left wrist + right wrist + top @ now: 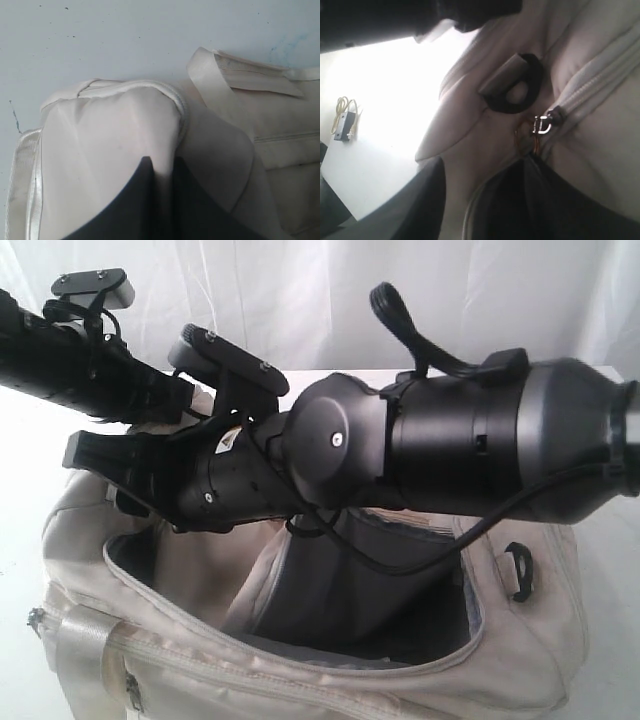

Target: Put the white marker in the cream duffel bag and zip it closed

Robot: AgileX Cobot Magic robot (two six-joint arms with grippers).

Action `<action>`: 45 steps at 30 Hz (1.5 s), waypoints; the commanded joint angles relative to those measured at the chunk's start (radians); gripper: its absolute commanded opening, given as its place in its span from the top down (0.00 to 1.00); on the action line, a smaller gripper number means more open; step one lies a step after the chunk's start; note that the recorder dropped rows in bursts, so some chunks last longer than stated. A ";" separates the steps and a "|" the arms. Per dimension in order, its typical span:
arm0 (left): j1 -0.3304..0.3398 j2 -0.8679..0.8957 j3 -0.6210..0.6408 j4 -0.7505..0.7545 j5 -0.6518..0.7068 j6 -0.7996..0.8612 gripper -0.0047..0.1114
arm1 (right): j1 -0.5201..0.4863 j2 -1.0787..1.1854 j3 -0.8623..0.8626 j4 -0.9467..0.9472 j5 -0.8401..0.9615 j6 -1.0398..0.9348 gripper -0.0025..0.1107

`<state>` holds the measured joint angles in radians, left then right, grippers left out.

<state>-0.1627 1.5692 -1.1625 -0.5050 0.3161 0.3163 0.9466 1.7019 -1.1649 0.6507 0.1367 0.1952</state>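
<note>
From outside, two black arms cross above one cream duffel bag [300, 672], whose top gapes open on dark grey lining [330, 590]. The right arm [450, 450] reaches across, and the right gripper [100, 462] sits over the bag's left end; its jaws are parted. The left arm [80, 365] comes in behind it. One black loop [520, 570] and one zipper pull [132, 692] show on the bag, both well away from those jaws. In the left wrist view, the left gripper [160, 160] is clamped on a fold of the bag's cream fabric, pinched between its two dark fingers [200, 210]. Two webbing straps [215, 85] lie beyond the tips, then the white table [125, 35]. In the right wrist view, one plastic loop [520, 85] and one metal zip slider [542, 125] lie just ahead of the two fingers [410, 210] that show.
</note>
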 commanded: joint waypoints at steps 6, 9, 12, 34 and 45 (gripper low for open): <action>0.001 -0.005 -0.008 -0.006 -0.008 0.003 0.95 | 0.001 0.056 0.003 0.013 -0.066 -0.011 0.57; 0.001 -0.005 -0.008 -0.014 -0.001 0.003 0.95 | 0.001 0.071 0.003 0.013 -0.088 -0.011 0.57; 0.001 -0.011 -0.008 -0.019 0.014 0.003 0.95 | 0.001 0.087 0.003 0.013 -0.112 -0.009 0.57; -0.030 -0.049 -0.008 -0.034 0.070 0.045 0.95 | -0.020 0.126 -0.001 0.011 -0.202 0.036 0.94; -0.030 -0.043 -0.008 -0.034 0.046 0.067 0.95 | -0.020 -0.013 -0.001 0.003 0.046 -0.070 0.94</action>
<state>-0.1856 1.5327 -1.1625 -0.5109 0.3764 0.3784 0.9356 1.7255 -1.1649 0.6689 0.1250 0.1568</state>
